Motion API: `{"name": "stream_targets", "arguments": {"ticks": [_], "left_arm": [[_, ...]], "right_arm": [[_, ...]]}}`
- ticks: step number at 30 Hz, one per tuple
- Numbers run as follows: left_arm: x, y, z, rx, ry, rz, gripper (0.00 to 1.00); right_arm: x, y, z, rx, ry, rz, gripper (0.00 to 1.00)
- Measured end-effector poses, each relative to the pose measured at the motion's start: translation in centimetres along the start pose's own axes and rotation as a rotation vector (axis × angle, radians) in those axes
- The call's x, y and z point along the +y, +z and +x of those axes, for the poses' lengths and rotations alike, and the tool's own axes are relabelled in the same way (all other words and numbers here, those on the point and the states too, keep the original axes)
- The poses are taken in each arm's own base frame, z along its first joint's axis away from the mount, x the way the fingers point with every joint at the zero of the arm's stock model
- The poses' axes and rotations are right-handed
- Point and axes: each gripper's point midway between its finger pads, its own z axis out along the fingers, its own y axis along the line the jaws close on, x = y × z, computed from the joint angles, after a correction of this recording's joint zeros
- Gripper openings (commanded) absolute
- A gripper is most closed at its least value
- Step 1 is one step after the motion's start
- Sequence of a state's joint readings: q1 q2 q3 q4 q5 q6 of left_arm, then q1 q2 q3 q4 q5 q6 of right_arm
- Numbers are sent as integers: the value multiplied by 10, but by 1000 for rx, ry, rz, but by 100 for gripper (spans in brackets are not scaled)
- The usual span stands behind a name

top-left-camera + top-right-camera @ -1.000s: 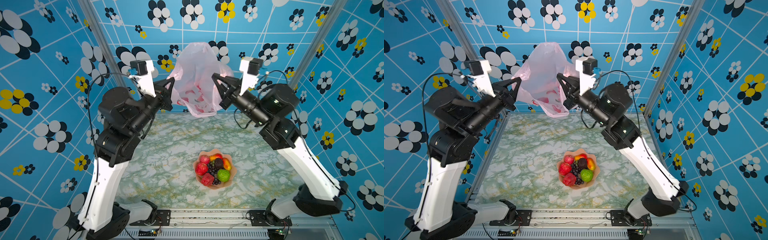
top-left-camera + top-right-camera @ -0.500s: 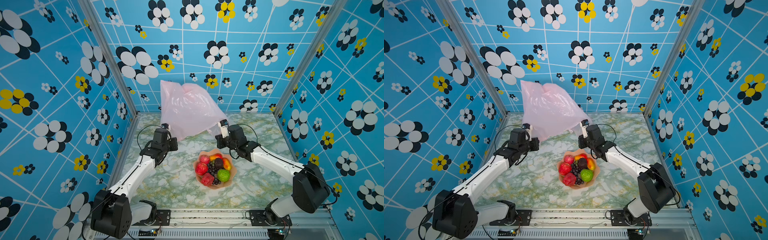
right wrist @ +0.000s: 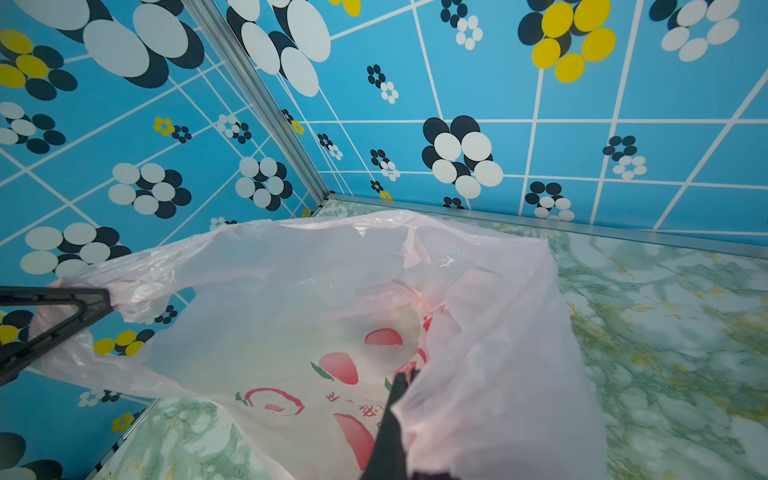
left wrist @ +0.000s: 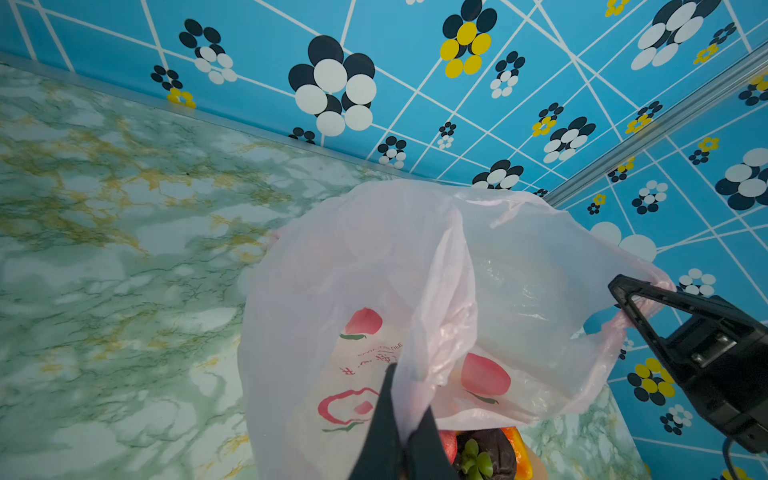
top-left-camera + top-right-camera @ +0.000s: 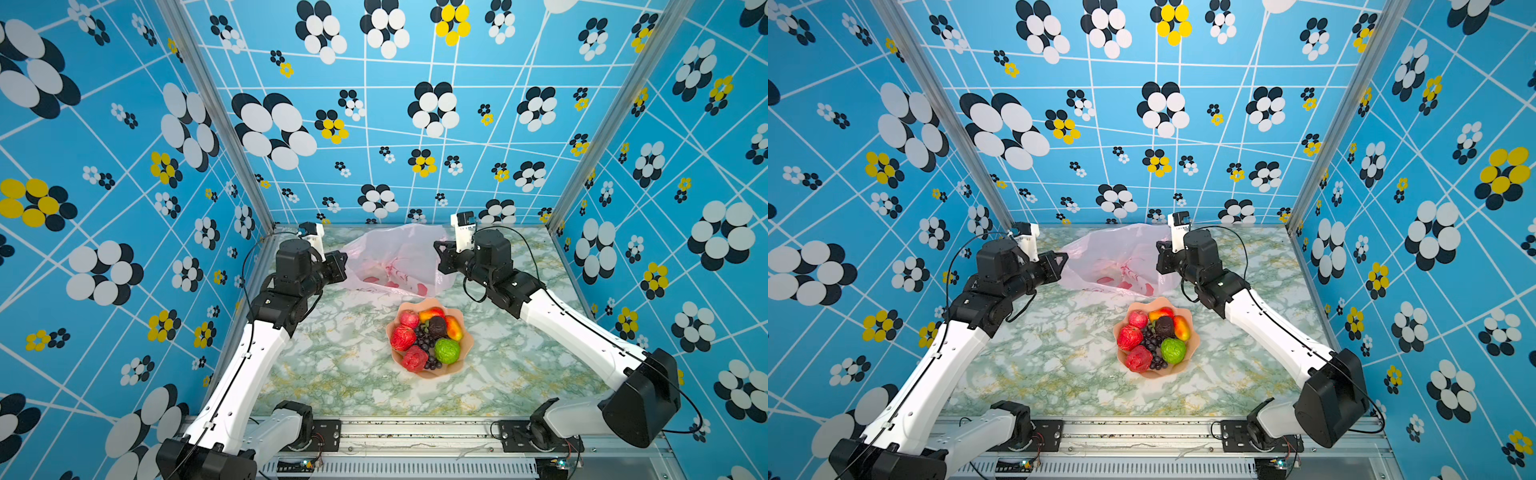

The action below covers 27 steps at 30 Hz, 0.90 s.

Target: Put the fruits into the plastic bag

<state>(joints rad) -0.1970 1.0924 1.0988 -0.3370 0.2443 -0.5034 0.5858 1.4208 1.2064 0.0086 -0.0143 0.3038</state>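
At the far end of the counter, the plastic bag is seen in both top views with its bottom apparently resting on the marble, just behind the bowl. All the fruits are heaped in that bowl, and none has been put in the bag. The bag's mouth is stretched between the left claw and the right claw. Both arms are extended forward from the front rail, with the forearms rising and the wrists turned inward, so that the claws face each other across the bag.

From the left wrist, the left claw is shown pressed together on a fold of the bag's near rim. The right claw is seen across the opening with a pink handle gathered at its tip. The tops of some fruits are glimpsed past the bag's lower edge.

From the right wrist, the right claw is likewise shown pinching the thin film, and the left claw is seen holding the opposite side.

The step in hand is judged to be spreading and settling the bag. It would be done well if the mouth were left wide and turned toward the bowl. Tension should be kept light, since such film can probably slip or tear. One side should be let go only once the opening can be trusted to stay up.
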Motion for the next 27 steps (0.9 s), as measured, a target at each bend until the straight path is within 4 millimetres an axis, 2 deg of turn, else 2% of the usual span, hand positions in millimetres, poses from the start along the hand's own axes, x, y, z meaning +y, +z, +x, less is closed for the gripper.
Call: {"name": "stream_targets", "arguments": {"ticks": [2, 4, 5, 7, 8, 9, 10, 11, 12, 13, 14, 16, 18, 19, 20, 22, 23, 24, 25, 26, 27], "left_arm": [[5, 8, -2, 29, -30, -7, 0], [0, 18, -21, 40, -48, -5, 0], [-8, 21, -36, 31, -49, 9, 0], [-39, 20, -81, -31, -13, 63, 0], [-66, 12, -112, -91, 32, 111, 0], [-101, -2, -140, -167, 91, 177, 0], [-129, -19, -158, -230, 153, 231, 0], [-163, -41, -171, -298, 214, 302, 0], [-197, -70, -176, -364, 284, 382, 0], [-223, -96, -176, -412, 338, 449, 0], [-248, -128, -170, -467, 398, 526, 0], [-270, -182, -151, -565, 500, 635, 0], [-265, -212, -132, -628, 557, 672, 0], [-253, -214, -121, -656, 578, 650, 0], [-242, -217, -113, -684, 592, 626, 0], [-211, -179, -90, -654, 606, 516, 0], [-190, -143, -75, -595, 604, 444, 0], [-157, -90, -55, -485, 583, 345, 0], [-131, -52, -39, -387, 551, 286, 0], [-85, 3, -13, -236, 472, 192, 0], [-44, 40, 9, -126, 403, 115, 0]], "right_arm": [[0, 9, -3, 6, -4, 2, 0], [6, 18, -20, -15, -23, -6, 0], [12, 22, -40, -46, -34, -16, 0], [29, 19, -89, -144, -57, -50, 0], [42, 9, -123, -217, -75, -80, 0], [56, -8, -160, -307, -95, -111, 0], [73, -32, -197, -406, -120, -148, 0], [87, -55, -222, -481, -137, -183, 0], [106, -87, -247, -571, -165, -225, 0], [123, -119, -264, -644, -192, -266, 0], [138, -151, -274, -707, -218, -310, 0], [160, -210, -275, -797, -261, -395, 0], [159, -241, -266, -847, -283, -412, 0], [148, -243, -251, -845, -286, -378, 0], [138, -235, -239, -825, -286, -344, 0], [113, -179, -200, -689, -269, -255, 0], [94, -136, -174, -579, -249, -202, 0], [67, -81, -137, -426, -211, -140, 0], [43, -37, -101, -291, -163, -96, 0], [12, 9, -58, -144, -101, -44, 0], [-17, 42, -13, -15, -38, 3, 0]]}}
